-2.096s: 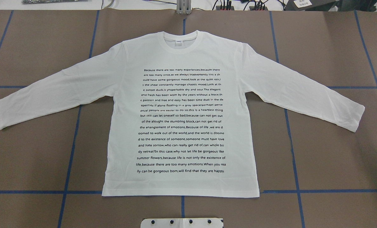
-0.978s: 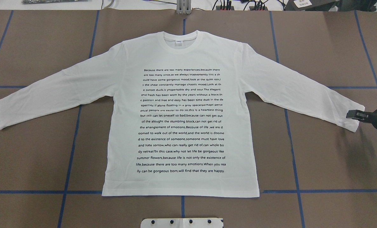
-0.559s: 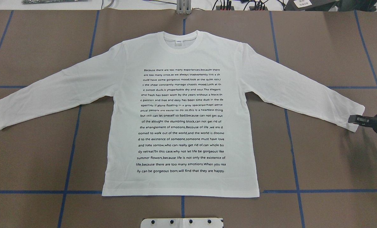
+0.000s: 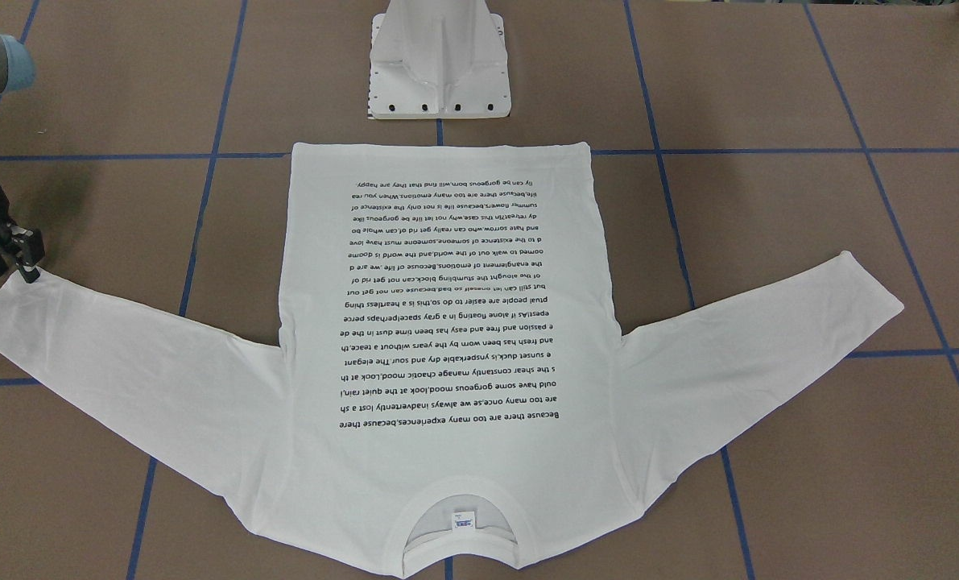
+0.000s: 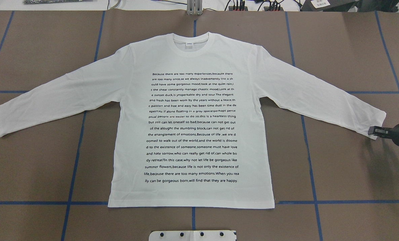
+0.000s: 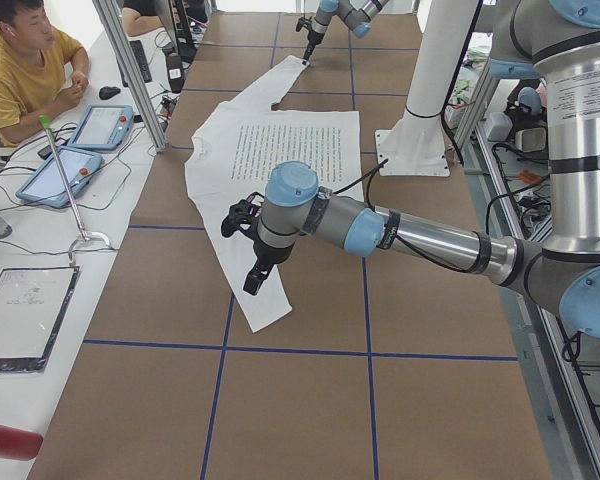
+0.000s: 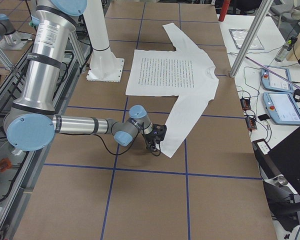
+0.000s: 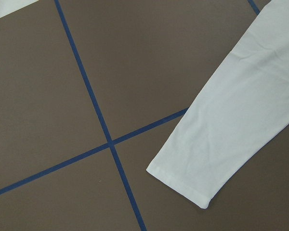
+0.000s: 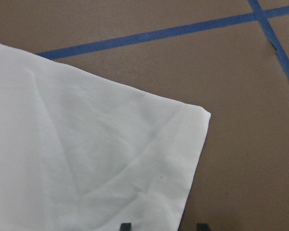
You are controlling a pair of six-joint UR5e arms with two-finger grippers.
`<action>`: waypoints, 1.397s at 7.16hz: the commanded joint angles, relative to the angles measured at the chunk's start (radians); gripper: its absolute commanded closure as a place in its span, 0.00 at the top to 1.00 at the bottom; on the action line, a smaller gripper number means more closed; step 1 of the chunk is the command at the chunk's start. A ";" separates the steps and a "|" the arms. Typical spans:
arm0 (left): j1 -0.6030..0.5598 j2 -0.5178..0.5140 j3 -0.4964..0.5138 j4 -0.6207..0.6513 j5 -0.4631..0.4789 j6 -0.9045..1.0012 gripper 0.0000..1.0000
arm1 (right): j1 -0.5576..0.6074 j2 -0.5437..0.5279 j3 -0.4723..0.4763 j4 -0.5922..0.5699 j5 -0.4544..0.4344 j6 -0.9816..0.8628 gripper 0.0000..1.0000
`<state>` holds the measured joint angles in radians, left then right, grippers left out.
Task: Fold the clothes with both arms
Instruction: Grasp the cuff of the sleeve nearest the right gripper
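The right hand [image 5: 372,131] is spread astride the cuff edge of the T-shirt [image 5: 129,134], flat on the bench [image 5: 353,167] beneath it, so it should sink low and catch both layers; whether the left hand [image 6: 251,284] is spread I cannot tell

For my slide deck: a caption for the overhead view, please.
White long-sleeved T-shirt lying flat, print up, on the taped table; right pincer at one cuff.

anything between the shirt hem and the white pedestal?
No objects: just bare brown table with one short strip of blue tape running from shirt to pedestal. Seen in the overhead view.
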<state>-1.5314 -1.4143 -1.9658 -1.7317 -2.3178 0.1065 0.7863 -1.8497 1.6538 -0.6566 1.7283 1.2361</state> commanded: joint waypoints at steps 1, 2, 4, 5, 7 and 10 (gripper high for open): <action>0.000 0.002 -0.001 0.000 0.000 0.001 1.00 | -0.001 0.001 0.006 0.000 0.000 -0.001 0.00; -0.001 0.002 -0.001 0.000 0.002 0.001 1.00 | 0.002 0.001 0.033 0.000 0.000 -0.003 0.00; -0.001 0.003 0.001 0.000 0.003 0.001 1.00 | 0.065 0.013 0.113 -0.012 0.014 -0.030 0.00; -0.001 0.003 0.005 0.001 0.003 0.001 1.00 | 0.117 0.064 0.144 -0.012 0.011 -0.059 0.00; 0.001 0.003 0.007 0.001 -0.002 0.001 1.00 | 0.169 0.272 0.147 -0.018 -0.015 -0.064 0.00; 0.001 0.003 0.011 0.003 -0.002 -0.001 1.00 | 0.067 0.707 0.204 -0.509 -0.236 -0.024 0.00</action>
<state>-1.5309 -1.4112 -1.9561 -1.7293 -2.3186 0.1064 0.9139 -1.3087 1.8304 -0.9430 1.5913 1.1920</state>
